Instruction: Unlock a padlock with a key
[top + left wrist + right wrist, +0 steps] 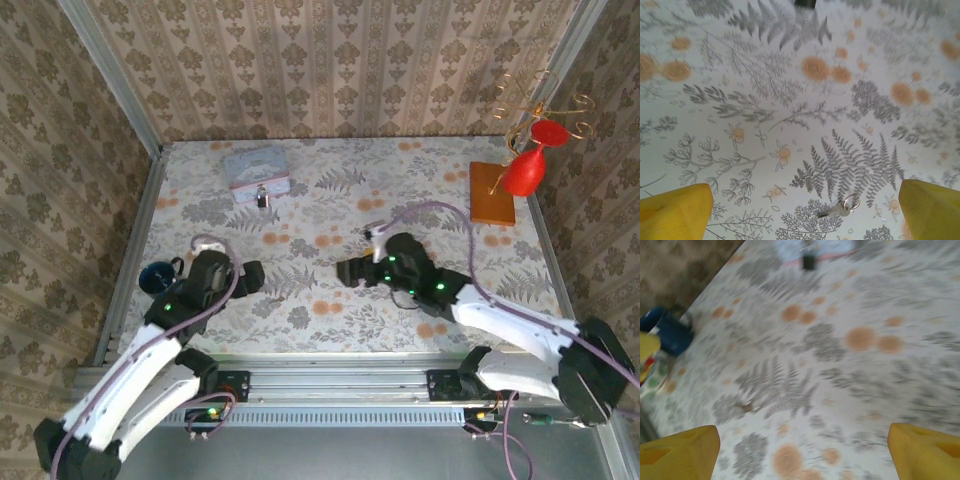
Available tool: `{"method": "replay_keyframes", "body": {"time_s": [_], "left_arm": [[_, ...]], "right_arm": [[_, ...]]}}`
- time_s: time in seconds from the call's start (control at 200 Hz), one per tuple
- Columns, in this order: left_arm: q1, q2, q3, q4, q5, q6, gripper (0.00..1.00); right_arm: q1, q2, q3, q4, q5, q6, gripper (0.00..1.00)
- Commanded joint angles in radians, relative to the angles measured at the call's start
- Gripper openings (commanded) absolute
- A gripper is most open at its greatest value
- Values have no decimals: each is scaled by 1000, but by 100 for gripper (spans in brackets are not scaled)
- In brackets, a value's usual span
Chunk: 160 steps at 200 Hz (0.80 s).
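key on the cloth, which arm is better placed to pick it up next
Left, probably. The key lies flat on the cloth right between the left gripper's open fingers, near them, so a short descent could reach it.

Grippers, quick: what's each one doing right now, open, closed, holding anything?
Left gripper: open, holding nothing; the key lies loose, ungripped.
Right gripper: open, holding nothing.
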Motion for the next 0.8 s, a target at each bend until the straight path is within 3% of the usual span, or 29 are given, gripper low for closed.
{"method": "replay_keyframes", "body": {"time_s": [0.0,0.245,0.32,0.56,0.795], "left_arm": [[13,-105,-55,-18,-23,52,97],[5,-326,-135,-12,-23,134,97],[4,-374,-160,-41,-74,135,97],[5,-430,-191,-35,-71,139,97],[5,-460,-198,-42,-73,134,98]], "right_arm": [[103,137,112,-104,58,32,85],[202,482,351,-209,34,108,71],[207,554,404,-222,15,134,67],[210,717,546,-251,-49,208,55],[229,837,674,-336,-22,218,48]]}}
